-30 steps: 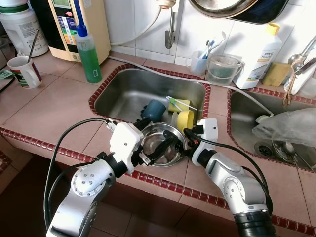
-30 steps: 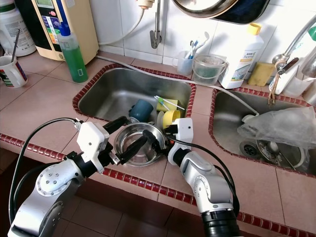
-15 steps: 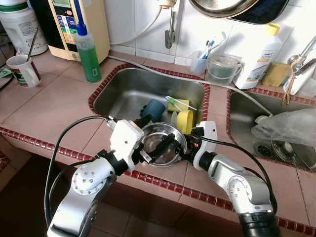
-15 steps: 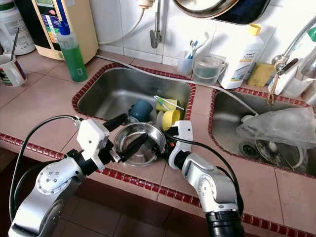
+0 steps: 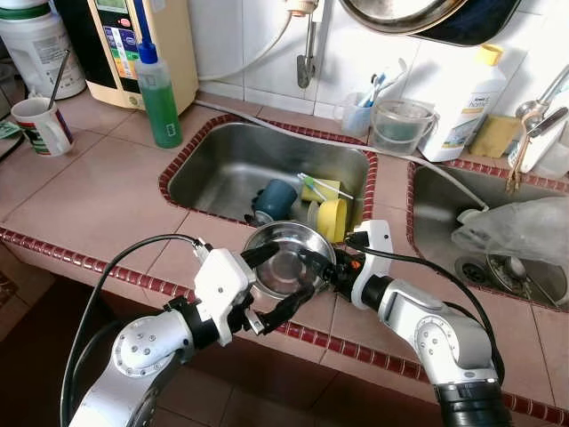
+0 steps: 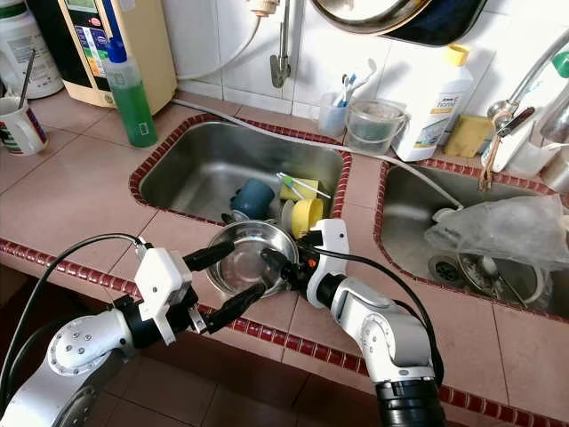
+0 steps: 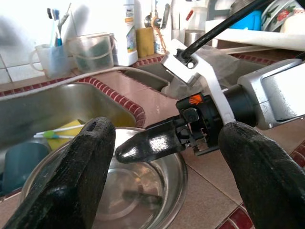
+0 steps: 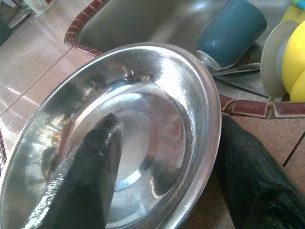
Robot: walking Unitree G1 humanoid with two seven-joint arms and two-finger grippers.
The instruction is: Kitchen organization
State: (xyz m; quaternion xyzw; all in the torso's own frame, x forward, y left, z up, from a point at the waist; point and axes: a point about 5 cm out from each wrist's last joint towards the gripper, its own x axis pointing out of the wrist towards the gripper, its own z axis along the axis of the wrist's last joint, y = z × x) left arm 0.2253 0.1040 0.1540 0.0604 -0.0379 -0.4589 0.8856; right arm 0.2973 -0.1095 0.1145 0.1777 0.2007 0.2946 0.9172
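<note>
A steel bowl (image 5: 286,262) sits on the tiled counter (image 5: 107,196) at the front edge of the left sink (image 5: 222,169). My right gripper (image 8: 167,124) straddles the bowl's right rim. One finger (image 8: 90,157) reaches inside the bowl. The other finger (image 8: 248,162) lies outside, close against the rim, with a wide gap between the two, so the gripper is open. My left gripper (image 5: 290,274) is open at the bowl's near side. Its upper finger (image 5: 260,255) lies over the left rim and its lower finger (image 5: 284,310) hangs over the counter's front edge.
In the left sink lie a blue cup (image 5: 276,197), a yellow cup (image 5: 334,219) and a toothbrush. A green soap bottle (image 5: 161,100) and a mug (image 5: 41,127) stand on the left. A plastic bag (image 5: 520,227) lies in the right sink. A white bottle (image 5: 464,98) stands at the wall.
My left gripper has drawn back toward me and lower, off the bowl's inside. My right gripper's finger has pushed farther into the bowl.
</note>
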